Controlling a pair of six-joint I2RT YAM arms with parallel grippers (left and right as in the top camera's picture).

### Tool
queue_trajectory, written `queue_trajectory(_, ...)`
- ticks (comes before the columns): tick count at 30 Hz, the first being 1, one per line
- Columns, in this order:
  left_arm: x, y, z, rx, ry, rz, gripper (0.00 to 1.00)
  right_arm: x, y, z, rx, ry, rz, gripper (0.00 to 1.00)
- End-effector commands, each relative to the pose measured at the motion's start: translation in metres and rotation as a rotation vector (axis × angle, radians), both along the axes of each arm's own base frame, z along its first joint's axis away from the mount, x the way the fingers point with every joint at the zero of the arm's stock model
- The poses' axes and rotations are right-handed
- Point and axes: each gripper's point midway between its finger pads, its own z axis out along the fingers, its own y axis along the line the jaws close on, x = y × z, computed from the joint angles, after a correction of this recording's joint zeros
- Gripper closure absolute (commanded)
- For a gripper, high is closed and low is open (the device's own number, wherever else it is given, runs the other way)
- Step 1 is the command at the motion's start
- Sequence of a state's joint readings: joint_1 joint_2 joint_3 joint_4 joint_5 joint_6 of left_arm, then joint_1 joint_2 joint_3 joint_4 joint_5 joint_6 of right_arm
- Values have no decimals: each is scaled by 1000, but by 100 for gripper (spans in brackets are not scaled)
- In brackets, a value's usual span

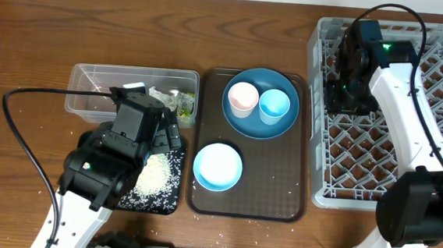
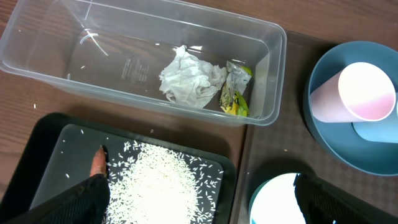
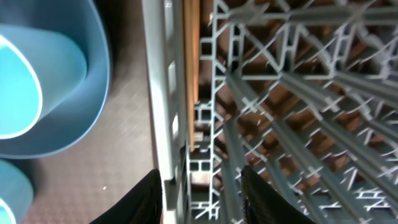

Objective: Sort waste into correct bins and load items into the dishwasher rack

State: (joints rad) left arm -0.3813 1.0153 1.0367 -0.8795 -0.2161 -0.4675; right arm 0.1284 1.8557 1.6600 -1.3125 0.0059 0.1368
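Jaws: left gripper [image 2: 199,196] wide above black tray [image 2: 65,146], right gripper [image 3: 202,190] half-open above rack [image 3: 298,93].

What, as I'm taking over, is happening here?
The open left tool hovers over white rice in the black tray; the crumpled white-and-green paper wrapper lies in the clear plastic tub. The open right tool hangs at the edge of the grey plastic dishwasher rack. The round blue plate, pink cup, light-blue cup and pale bowl are not loaded.

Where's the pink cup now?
Overhead, the pink cup sits on the blue plate, left of the light-blue cup, on the brown tray beside the rack.
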Motion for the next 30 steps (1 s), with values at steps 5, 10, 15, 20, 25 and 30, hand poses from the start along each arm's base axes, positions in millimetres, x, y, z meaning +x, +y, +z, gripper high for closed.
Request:
queue_trajectory(5,1,2,2,6,-5,7,3,-23,66,31,325,60,121,64)
queue_trajectory(10,1,2,2,6,-5,7,3,-45,121,43,474,91,295,65)
queue_trajectory(15,1,2,2,6,-5,7,3,-67,163,41,456,105,436,65)
queue_trajectory(20,3,1,3,3,-12,7,3,-86,198,40,458,113,508,65)
queue_trajectory(25,8,4,8,14,-45,25,3,-107,226,38,459,119,595,65)
queue_trajectory(30,13,22,15,86,-87,90,3,-116,243,32,397,100,580,65)
